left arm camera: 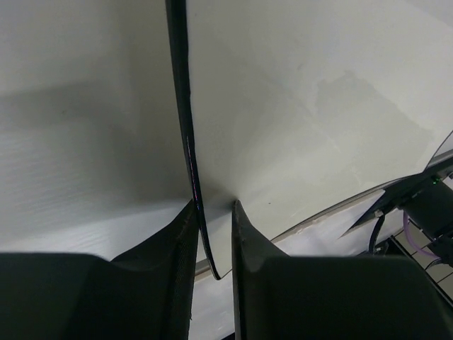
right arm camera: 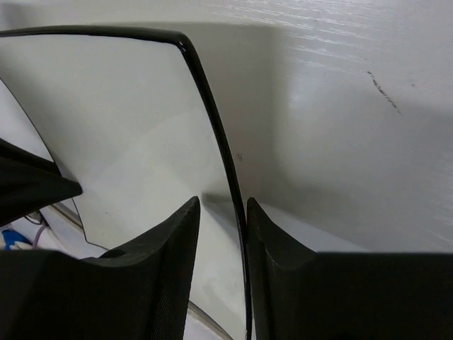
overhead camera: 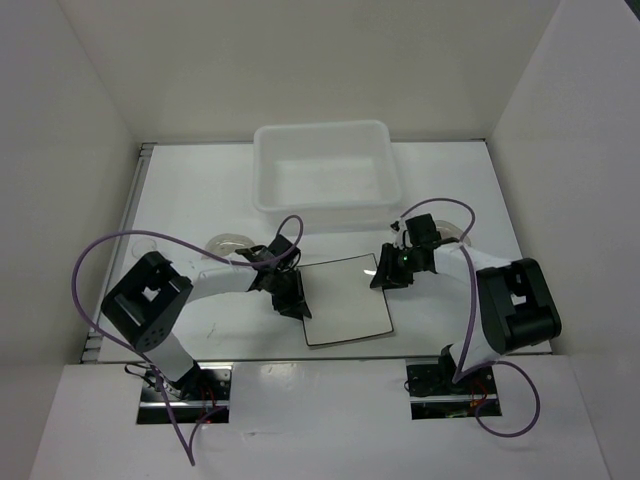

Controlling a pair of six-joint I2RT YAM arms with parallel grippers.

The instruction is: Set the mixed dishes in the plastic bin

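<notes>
The square white plate (overhead camera: 346, 300) with a thin dark rim lies in the middle of the table, in front of the plastic bin (overhead camera: 325, 165), which looks empty. My left gripper (overhead camera: 293, 297) has the plate's left rim between its fingers. My right gripper (overhead camera: 383, 277) has the plate's upper right rim between its fingers. In the left wrist view the gripper (left arm camera: 214, 203) straddles the dark rim near a corner of the plate (left arm camera: 297, 106). In the right wrist view the gripper (right arm camera: 221, 200) straddles the rim of the plate (right arm camera: 120, 120), which touches the right finger.
A small translucent round dish (overhead camera: 228, 243) sits behind the left arm. Another small round dish (overhead camera: 458, 232) sits behind the right arm. White walls close in the table on the left, right and back. A clear cup shows faintly at the left of the table.
</notes>
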